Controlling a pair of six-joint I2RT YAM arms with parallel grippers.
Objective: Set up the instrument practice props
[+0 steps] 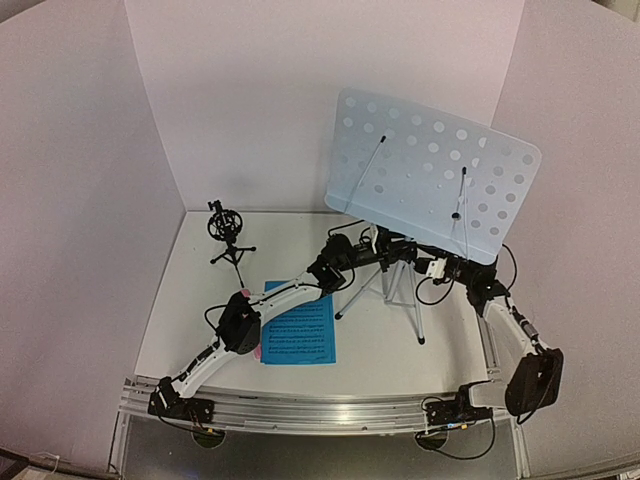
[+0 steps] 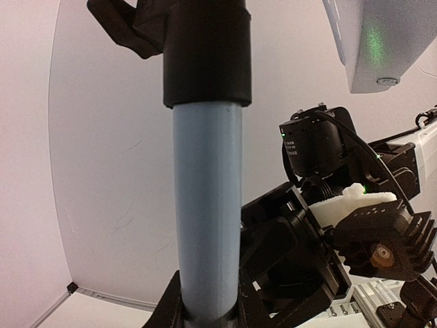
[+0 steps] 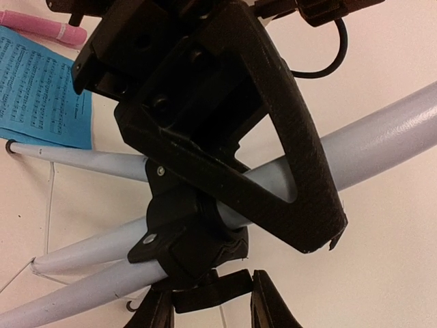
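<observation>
Here, both arms reach in under the music stand (image 1: 430,180), which stands upright at the middle right of the table (image 1: 200,300). The left gripper (image 2: 208,311) is clamped round the stand's pale-blue pole (image 2: 208,205). The right gripper (image 3: 208,307) straddles the black collar (image 3: 188,239) where the tripod legs (image 1: 385,290) meet; I cannot tell whether it pinches the collar or only flanks it.

A topple is my main worry. The broad desk sits high and leans back, so if one arm pulls while the other holds, I judge the stand could twist, lift a foot and go over. If the collar comes loose, the pole might slip down. A sliding foot could rumple the sheet-music page (image 1: 300,335), which lies flat just left of the nearest leg. The pink microphone (image 3: 41,27) lies beside one edge of that page, mostly hidden under the left arm from overhead, and a nudge could roll it.

The stand shows a pale-blue perforated desk with two wire page holders and no paper on it, above spread silver legs. The page is bright blue with printed staves; I cannot tell if a second lies beneath. The small black mic holder (image 1: 228,235) stands empty at the back left, well apart.
</observation>
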